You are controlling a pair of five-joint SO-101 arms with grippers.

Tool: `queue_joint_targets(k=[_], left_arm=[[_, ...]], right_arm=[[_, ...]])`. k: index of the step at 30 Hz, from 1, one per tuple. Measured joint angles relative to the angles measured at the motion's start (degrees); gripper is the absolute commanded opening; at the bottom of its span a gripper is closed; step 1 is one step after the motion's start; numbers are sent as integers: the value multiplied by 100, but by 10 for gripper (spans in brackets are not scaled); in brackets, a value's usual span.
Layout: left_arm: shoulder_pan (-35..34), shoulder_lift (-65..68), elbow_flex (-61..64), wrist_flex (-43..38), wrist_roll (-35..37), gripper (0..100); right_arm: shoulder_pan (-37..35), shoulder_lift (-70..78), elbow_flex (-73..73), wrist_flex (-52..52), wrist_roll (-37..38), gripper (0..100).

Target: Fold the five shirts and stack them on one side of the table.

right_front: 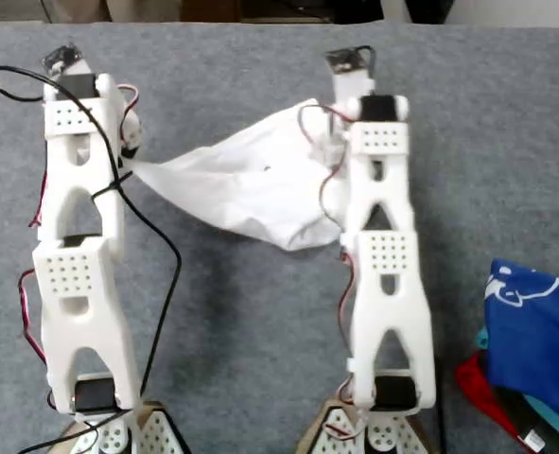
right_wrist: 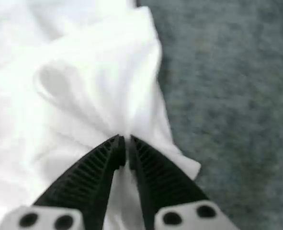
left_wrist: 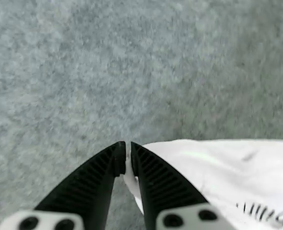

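high view: white shirt [right_front: 241, 184] is strung between the two arms at the far middle of the grey table [right_front: 260, 359]. it's bunched, fuller toward the right arm, not flat.
left gripper [left_wrist: 127, 160]: fingers pinched almost together on a thin corner of the shirt's edge, very little cloth in the bite.
right gripper [right_wrist: 126, 143]: fingers closed on a thick gathered fold of the same shirt, probably several layers.
pile [right_front: 506, 388]: coloured cloth at the table's near right edge with a blue shirt [right_front: 534, 322] on top, well apart from the white one. can't tell how neatly it's folded.
step, my read: spreading the white shirt flat ahead of its first fold. no crease visible, so early for this one.
do it well: draw the two grips apart evenly and low over the table until the edge between them runs straight. then drag toward the arms so the body trails down flat.
left risk: the thin pinch may slip if tension ramps fast. go slow and pull in line with the fingers.
right risk: the bunched grab won't let that side open out. likely needs a release and regrip on a single-layer corner once the cloth is down.
placement: lay it in the open centre, away from the pile, so fold sweeps don't drag it.
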Motion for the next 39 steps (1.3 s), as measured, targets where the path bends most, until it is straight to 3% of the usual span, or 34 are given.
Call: queue_joint_targets(k=[8, 21, 25, 30, 35, 39], left_arm=[[-308, 853, 9, -932, 659, 21], [-844, 914, 0, -1143, 703, 21], [-870, 914, 0, -1160, 703, 21], [-870, 914, 0, -1275, 703, 21], [-870, 914, 0, -1292, 703, 21], [-870, 914, 0, -1292, 703, 21]], right_arm=[[1152, 35, 0, -343, -246, 5], [2400, -62, 0, -1108, -229, 7], [2576, -62, 0, -1134, 105, 8], [2189, -132, 0, -932, 26, 62], [1037, -422, 0, -519, -220, 233], [53, -422, 0, -457, -246, 274]])
